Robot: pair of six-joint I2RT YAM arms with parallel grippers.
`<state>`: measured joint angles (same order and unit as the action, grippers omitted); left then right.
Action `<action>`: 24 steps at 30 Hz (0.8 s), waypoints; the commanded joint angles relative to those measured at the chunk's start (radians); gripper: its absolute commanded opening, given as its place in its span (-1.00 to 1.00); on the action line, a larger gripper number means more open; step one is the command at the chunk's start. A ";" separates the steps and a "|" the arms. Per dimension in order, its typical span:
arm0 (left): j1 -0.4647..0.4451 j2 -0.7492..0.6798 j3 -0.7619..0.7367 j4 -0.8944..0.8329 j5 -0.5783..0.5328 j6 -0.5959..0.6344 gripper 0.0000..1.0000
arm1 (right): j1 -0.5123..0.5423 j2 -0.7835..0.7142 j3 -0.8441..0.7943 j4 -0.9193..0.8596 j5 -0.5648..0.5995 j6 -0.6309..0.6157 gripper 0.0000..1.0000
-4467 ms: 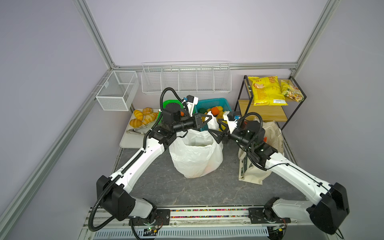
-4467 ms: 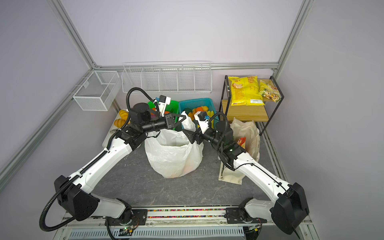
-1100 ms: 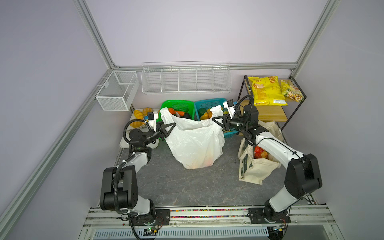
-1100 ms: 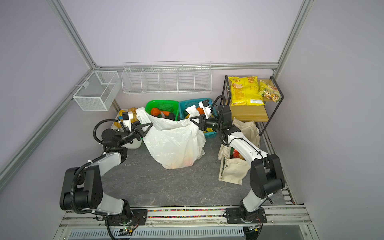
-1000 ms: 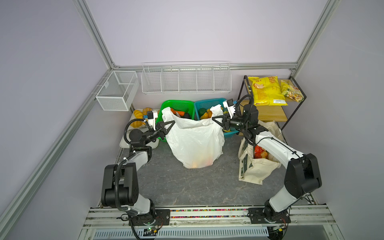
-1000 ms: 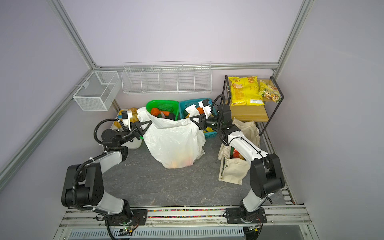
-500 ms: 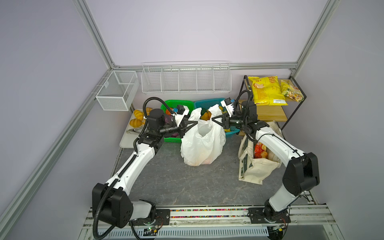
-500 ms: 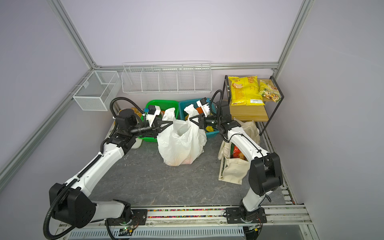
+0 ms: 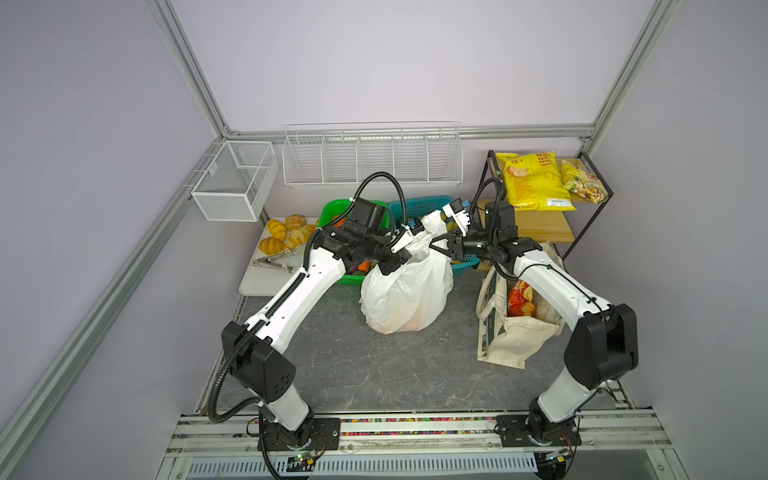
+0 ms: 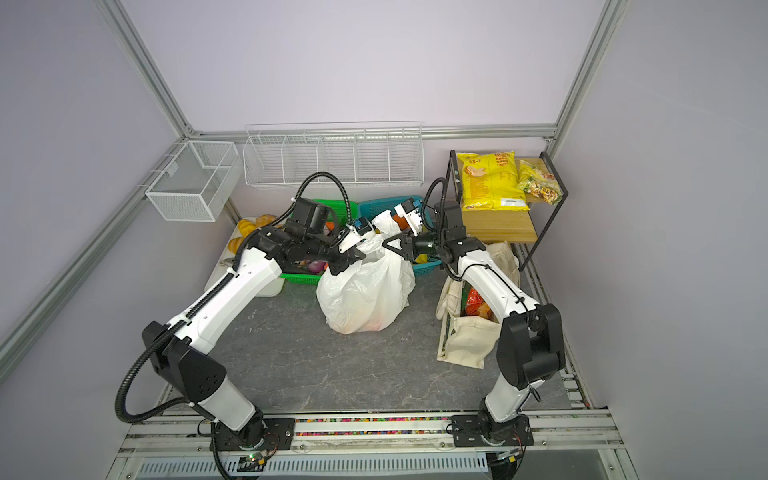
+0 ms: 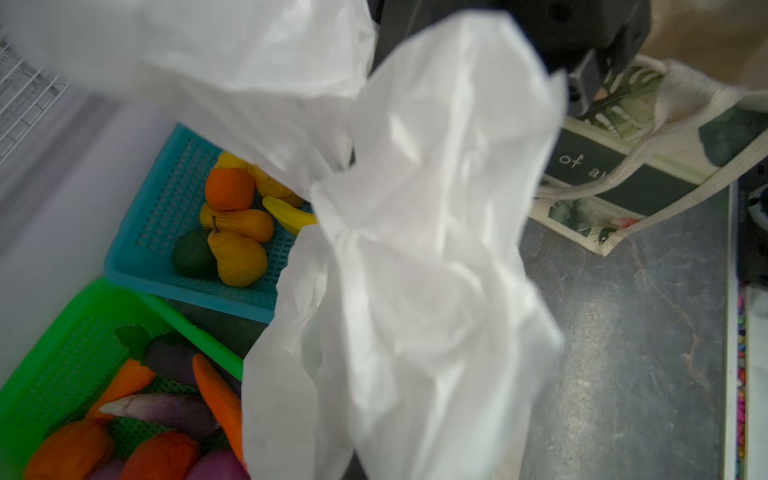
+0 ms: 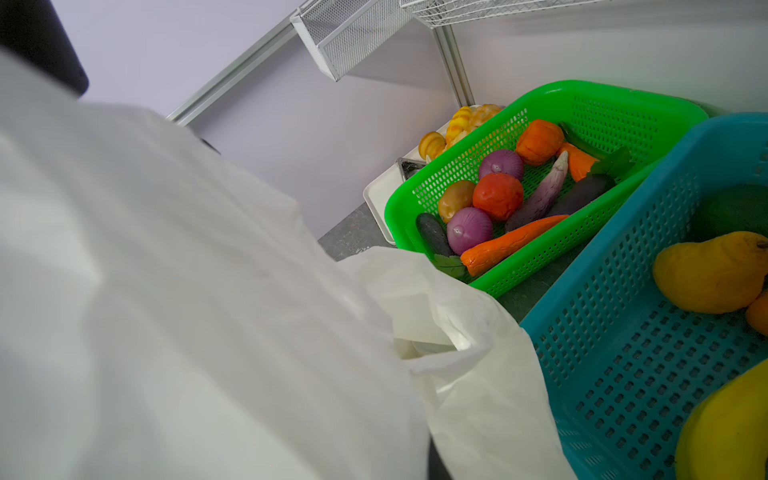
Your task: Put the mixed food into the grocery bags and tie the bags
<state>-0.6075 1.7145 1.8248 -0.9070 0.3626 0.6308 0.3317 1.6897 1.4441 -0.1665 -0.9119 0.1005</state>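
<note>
the grey counter (image 9: 374, 374) lies nearest, between the two arm bases. midway back on it stands the white plastic bag (image 9: 409, 297), bunched and narrow, with an orange-red tint of food showing through its lower wall. just beside it on the right, the canvas tote (image 9: 513, 338) slumps open under the right arm, a red snack packet (image 9: 518, 296) in its mouth.

at the top of the plastic bag the two handles are drawn together. the left fingers (image 9: 394, 262) are clamped tight on one handle. the right fingers (image 9: 441, 250) are pinched, all but closed, on the other, and the tips nearly meet. white film fills both wrist views, which show no fingers.

that is the change. a second ago the left arm was folded back by the tray (image 9: 253, 282) and the mouth was stretched wide between the arms. half a second ago that arm was swinging in, and now the mouth is gathered. i judge the filling of this bag done and the tying begun, the handles close enough to cross. the tote is not yet tied.

in the earliest frame the bag sat squat with its mouth held open and both arms stretched high toward it. now it stands narrower, right in front of the green basket (image 9: 332, 208) and teal basket (image 9: 415, 201). the yellow chip bag (image 9: 532, 178) on the shelf (image 9: 540, 226) has not moved.
</note>
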 commanded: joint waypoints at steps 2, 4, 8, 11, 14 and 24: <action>-0.009 0.090 0.172 -0.219 -0.021 0.115 -1.00 | -0.001 0.026 0.014 0.018 -0.054 -0.053 -0.76; -0.010 0.134 0.247 -0.266 -0.023 0.124 -1.00 | -0.001 0.024 0.008 0.018 -0.041 -0.064 -0.73; -0.011 0.174 0.326 -0.311 0.030 0.168 -1.00 | -0.001 0.029 0.006 0.030 -0.033 -0.061 -0.69; -0.011 0.187 0.349 -0.304 0.042 0.190 -1.00 | -0.002 0.035 0.003 0.046 -0.048 -0.058 -0.68; -0.011 0.213 0.400 -0.345 0.069 0.219 -1.00 | -0.004 0.029 -0.009 0.062 -0.030 -0.053 -0.68; -0.011 0.267 0.506 -0.372 0.099 0.243 -1.00 | -0.009 0.007 -0.052 0.105 -0.039 -0.063 -0.67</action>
<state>-0.6147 1.9476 2.2707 -1.2148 0.4358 0.8352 0.3283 1.7042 1.4261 -0.0956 -0.9302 0.0727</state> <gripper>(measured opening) 0.047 0.164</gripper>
